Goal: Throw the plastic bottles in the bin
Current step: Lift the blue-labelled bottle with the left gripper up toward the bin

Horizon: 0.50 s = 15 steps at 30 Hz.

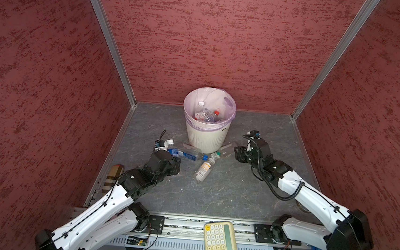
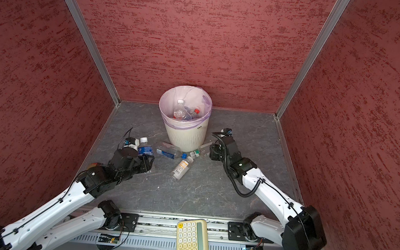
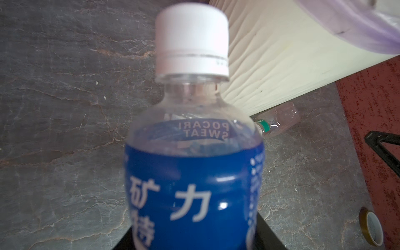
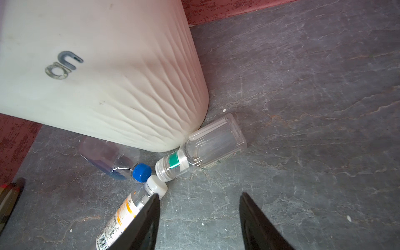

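Grey floor; bottles clustered before bin; calculator, tape roll aside

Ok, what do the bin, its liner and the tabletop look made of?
Bin: matte cream plastic, probably moulded, going by its wavy ribbed wall. Liner: thin translucent lilac plastic film, wrinkled over the rim. Tabletop: grey slate-like surface with pale veins; stone or a printed sheet, cannot tell.

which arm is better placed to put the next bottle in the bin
Left. The left hand grips the blue-label bottle close beside the bin. The right hand is open and empty, short of the green-banded bottle lying by the bin.
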Available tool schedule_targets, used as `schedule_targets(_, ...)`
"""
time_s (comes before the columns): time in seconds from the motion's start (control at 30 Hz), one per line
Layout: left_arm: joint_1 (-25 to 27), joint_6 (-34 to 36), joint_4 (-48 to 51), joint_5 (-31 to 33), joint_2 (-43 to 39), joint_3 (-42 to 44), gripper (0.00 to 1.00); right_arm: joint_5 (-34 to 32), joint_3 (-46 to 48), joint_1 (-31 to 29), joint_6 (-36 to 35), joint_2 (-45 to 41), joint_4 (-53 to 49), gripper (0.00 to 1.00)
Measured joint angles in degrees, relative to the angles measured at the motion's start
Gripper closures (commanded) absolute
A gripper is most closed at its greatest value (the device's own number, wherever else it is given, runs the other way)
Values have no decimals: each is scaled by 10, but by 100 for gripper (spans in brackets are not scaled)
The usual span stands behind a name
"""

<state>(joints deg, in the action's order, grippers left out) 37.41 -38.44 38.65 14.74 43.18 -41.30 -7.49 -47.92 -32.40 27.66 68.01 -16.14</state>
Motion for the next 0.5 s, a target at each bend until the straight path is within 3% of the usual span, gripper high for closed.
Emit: schedule_targets(0.5, -12, 45, -15, -3, 0, -28, 57, 2, 0, 0, 3, 4, 0, 35)
